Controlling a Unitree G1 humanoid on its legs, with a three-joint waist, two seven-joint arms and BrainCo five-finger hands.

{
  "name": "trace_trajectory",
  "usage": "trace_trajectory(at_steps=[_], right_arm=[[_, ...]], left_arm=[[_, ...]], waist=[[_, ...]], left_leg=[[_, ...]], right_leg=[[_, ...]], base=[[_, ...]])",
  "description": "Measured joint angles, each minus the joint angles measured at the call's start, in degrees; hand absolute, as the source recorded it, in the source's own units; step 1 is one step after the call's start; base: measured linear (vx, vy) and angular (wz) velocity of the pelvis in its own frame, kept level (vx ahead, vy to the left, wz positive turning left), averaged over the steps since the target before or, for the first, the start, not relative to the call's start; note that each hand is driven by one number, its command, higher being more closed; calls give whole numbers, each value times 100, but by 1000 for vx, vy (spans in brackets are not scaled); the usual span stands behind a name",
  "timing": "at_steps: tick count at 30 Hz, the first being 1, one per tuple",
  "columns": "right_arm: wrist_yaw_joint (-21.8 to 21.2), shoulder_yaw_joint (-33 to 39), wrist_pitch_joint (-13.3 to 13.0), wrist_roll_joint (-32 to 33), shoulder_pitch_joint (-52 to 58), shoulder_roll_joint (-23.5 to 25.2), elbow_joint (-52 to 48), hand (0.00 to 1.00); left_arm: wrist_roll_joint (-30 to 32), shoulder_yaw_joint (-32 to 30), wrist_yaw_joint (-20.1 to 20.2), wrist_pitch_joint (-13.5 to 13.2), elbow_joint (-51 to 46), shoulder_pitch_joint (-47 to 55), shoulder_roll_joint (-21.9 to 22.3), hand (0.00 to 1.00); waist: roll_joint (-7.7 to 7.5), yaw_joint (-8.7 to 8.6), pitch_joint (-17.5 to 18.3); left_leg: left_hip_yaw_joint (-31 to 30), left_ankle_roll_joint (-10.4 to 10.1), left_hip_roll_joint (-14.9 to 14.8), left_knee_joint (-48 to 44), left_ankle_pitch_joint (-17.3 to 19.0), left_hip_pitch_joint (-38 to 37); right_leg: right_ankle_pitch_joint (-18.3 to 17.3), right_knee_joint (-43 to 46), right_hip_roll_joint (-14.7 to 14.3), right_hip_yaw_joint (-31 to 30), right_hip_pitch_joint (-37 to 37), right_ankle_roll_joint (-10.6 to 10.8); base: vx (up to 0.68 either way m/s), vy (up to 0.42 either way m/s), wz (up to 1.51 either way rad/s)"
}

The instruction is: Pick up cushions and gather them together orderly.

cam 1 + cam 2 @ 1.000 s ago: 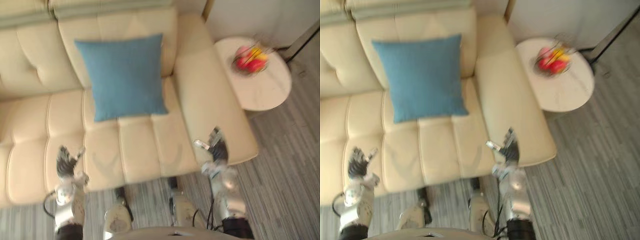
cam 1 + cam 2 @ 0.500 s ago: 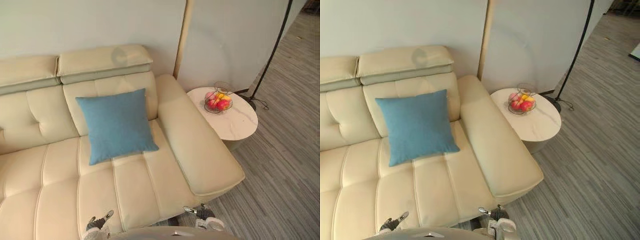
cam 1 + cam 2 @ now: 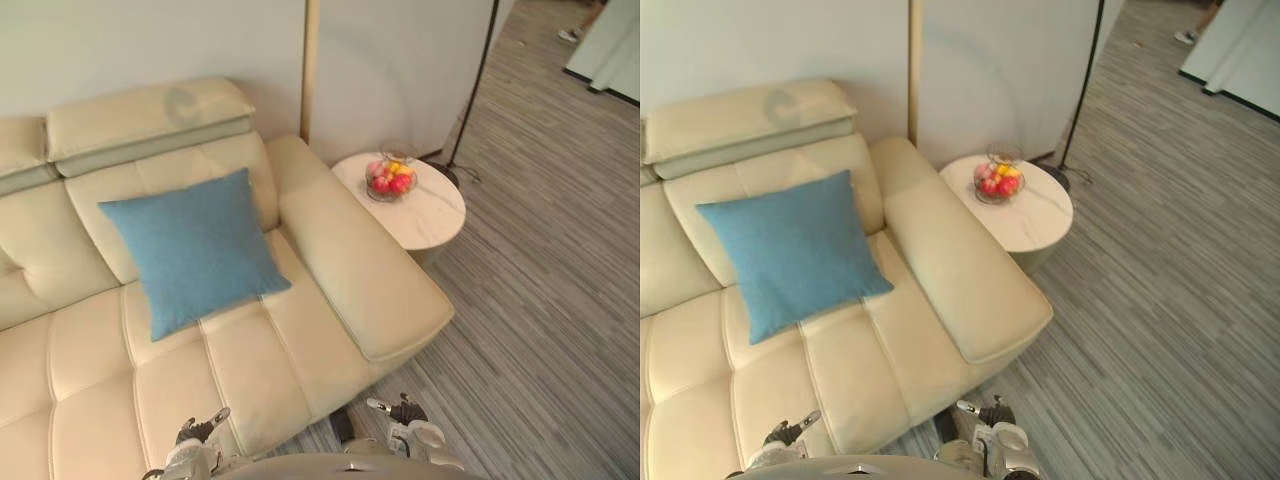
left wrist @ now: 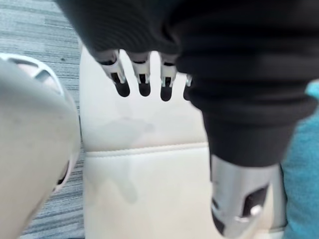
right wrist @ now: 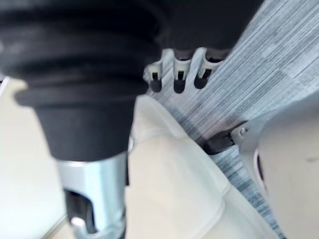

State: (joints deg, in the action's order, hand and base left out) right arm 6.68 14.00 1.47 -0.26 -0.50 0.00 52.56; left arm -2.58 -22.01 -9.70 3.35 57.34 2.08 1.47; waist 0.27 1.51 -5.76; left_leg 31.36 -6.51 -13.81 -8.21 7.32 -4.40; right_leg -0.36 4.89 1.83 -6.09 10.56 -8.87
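Cream sofa carries one blue cushion at 10 o'clock. Left hand and right hand at 6 o'clock, fingers straight, empty. Risk: short reach drags cushion off seat.

Cream leather sofa with raised headrests against a pale wall, round white tabletop just beside its armrest, wire bowl of red and yellow fruit on it, thin black lamp pole behind, grey striped floor.
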Motion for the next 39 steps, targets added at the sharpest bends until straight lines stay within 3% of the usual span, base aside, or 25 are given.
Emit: trace_trajectory(at_steps=[1, 2, 3, 5, 6, 7, 8, 9, 11, 12, 13, 18, 20, 21, 22, 23, 24, 26, 28, 29, 30, 31, 32, 34, 39], right_arm=[[7, 80, -6, 16, 92, 113, -12, 0], [17, 86, -6, 11, 92, 123, 22, 0], [14, 113, -1, 12, 129, 155, 98, 0], [3, 110, -18, 9, 138, 234, 267, 0], [6, 197, -22, 8, 83, 122, 362, 0], [10, 348, 31, 8, -121, 63, 516, 0], [7, 348, 35, 4, -114, 105, 556, 0], [0, 347, 60, 3, -194, 110, 765, 0], [8, 227, 82, 3, -495, 151, 661, 0], [19, 193, 81, 9, -549, 163, 631, 0], [38, 207, 72, 28, -542, -43, 624, 0], [156, 208, 54, 96, -491, 57, 561, 0], [197, 218, 45, 96, -398, 62, 523, 0], [218, 416, 35, 106, -288, 125, 533, 0], [220, 475, 37, 109, -303, 122, 540, 0], [227, 690, 39, 125, -235, 89, 517, 0], [233, 713, 36, 156, -169, 67, 498, 0], [219, 770, 56, 223, 6, -34, 464, 0], [216, 977, 98, 224, 58, -60, 468, 0], [208, 1161, 127, 231, 66, -31, 517, 0], [202, 1223, 155, 271, 107, 100, 603, 0], [202, 1234, 154, 277, 134, 133, 627, 0], [201, 1375, 149, 287, 200, 178, 674, 0], [204, 1424, 155, 285, 202, 125, 701, 0], [201, 1423, 158, 275, 195, -7, 714, 0]], left_arm=[[2, 35, -13, -1, -59, -93, -3, 0], [0, 81, -16, -8, -97, -109, -41, 0], [-1, 156, -5, -7, -121, -134, -152, 0], [-25, 191, 2, 4, -101, -196, -201, 0], [-69, 203, 8, 10, -22, -160, -131, 0], [-91, 230, 5, -24, -73, -139, -134, 0], [-122, 286, -14, -17, -80, -202, -246, 0], [-173, 396, -14, -13, -99, -226, -364, 0], [-204, 408, -29, 4, -57, -155, -505, 0], [-251, 443, -29, -4, -93, -144, -476, 0], [-345, 580, -16, -11, -166, -69, -290, 0], [-379, 736, 7, -28, -198, -68, -267, 0], [-372, 754, 10, -29, -226, -11, -234, 0], [-378, 701, 22, -40, -242, -70, -196, 0], [-378, 684, 22, -39, -246, -80, -192, 0], [-330, 662, 23, -36, -266, -81, -201, 0], [-324, 662, 21, -37, -262, -65, -200, 0], [-280, 640, 58, -37, -249, 48, -150, 0], [-279, 638, 106, -29, -186, 76, -108, 0], [-278, 651, 149, -13, -145, 95, -130, 0], [-279, 668, 136, -1, -129, 171, -293, 0], [-277, 692, 134, 3, -107, 210, -352, 0], [-276, 763, 133, 19, -35, 196, -440, 0], [-247, 971, 134, 20, -29, 177, -442, 0], [-171, 1091, 139, 52, 170, 197, -445, 0]], waist=[[-110, -47, 1], [-178, -64, 6], [-281, -61, 24], [-432, -58, 83], [-183, -31, 247], [-176, 18, 225], [-227, -50, 195], [-380, 51, 211], [-298, 135, 93], [-313, 110, -5], [89, 109, -49], [-6, 45, -341], [60, 18, -374], [-51, 6, -424], [-51, 6, -436], [-115, -14, -438], [-123, -41, -432], [-56, -170, -384], [82, -171, -293], [21, -169, -219], [-188, -190, -73], [-261, -208, -27], [-361, -260, 52], [-309, -288, 76], [-68, -311, 134]], left_leg=[[-150, -14, -51, -184, -4, 146], [-254, -12, -31, -270, -3, 173], [-427, -11, 13, -326, -3, 197], [-698, 205, 199, -373, -71, 373], [-1345, 396, 424, -166, 0, 646], [-1374, 345, 565, -12, -260, 693], [-1456, 416, 717, 19, -359, 763], [-1449, 415, 799, -83, -365, 872], [-1438, 456, 587, -1124, -374, 1483], [-1534, 272, 661, -1215, -181, 1801], [-1868, 521, 661, -583, -625, 1777], [-2047, 388, 578, -525, -1066, 1830], [-2106, 281, 523, 124, -1631, 1618], [-2028, 355, 526, 26, -1459, 1569], [-2018, 376, 526, -122, -1362, 1587], [-1943, 502, 658, -1149, -695, 1592], [-1874, 514, 676, -1455, -461, 1523], [-1827, 305, 600, -2116, 370, 1090], [-1866, 168, 482, -2025, 804, 855], [-1792, 282, 659, -1501, 887, 747], [-1710, 359, 881, -894, 553, 607], [-1697, 391, 961, -598, 396, 506], [-1713, 468, 1155, 97, -18, 293], [-1730, 559, 1298, 516, -283, 211], [-1724, 605, 1428, 1165, -759, -90]], right_leg=[[-237, 1613, 205, 284, 299, 535], [-291, 2113, 292, 387, 280, 647], [-506, 2556, 450, 600, 183, 908], [-340, 2127, 448, 719, -80, 1168], [-112, 1068, 423, 567, -546, 1516], [-755, 2303, 523, 403, -415, 1422], [-923, 2712, 628, 301, -529, 1583], [-988, 2310, 671, 240, -800, 1578], [-859, 1401, 575, 220, -1130, 1428], [-843, 1070, 606, 223, -1302, 1402], [-878, 935, 371, 324, -1370, 1373], [-1063, 527, 252, 609, -1662, 1325], [-1049, 579, 183, 753, -1583, 1305], [-1090, 559, 283, 966, -1541, 1276], [-1088, 560, 305, 985, -1529, 1279], [-1041, 669, 521, 980, -1425, 1348], [-1011, 668, 585, 968, -1418, 1374], [-879, 608, 692, 881, -1338, 1472], [-739, 593, 634, 775, -1165, 1623], [-633, 520, 645, 646, -1017, 1644], [-507, 397, 751, 644, -924, 1546], [-461, 332, 768, 681, -926, 1494], [-303, 129, 699, 725, -1008, 1448], [-211, -65, 625, 763, -1044, 1349], [6, -205, 578, 681, -1102, 1408]], base=[[22, -46, 17], [98, -93, 75], [78, -84, 69], [-31, -7, 59], [-116, 119, 33], [-98, 102, 51], [0, -34, 28], [-63, -177, -14], [-166, -168, -41], [-270, -32, -5], [-276, 4, 8], [-223, -73, 21], [-325, -82, 21], [-184, -43, 6], [-169, -27, -5], [-101, 4, -8], [-153, 52, -8], [-211, 207, -9], [-152, 237, -20], [-123, 185, -25], [-161, 246, -26], [-108, 144, 0], [-124, 157, 17], [-94, 102, 14], [-84, 17, -1]])
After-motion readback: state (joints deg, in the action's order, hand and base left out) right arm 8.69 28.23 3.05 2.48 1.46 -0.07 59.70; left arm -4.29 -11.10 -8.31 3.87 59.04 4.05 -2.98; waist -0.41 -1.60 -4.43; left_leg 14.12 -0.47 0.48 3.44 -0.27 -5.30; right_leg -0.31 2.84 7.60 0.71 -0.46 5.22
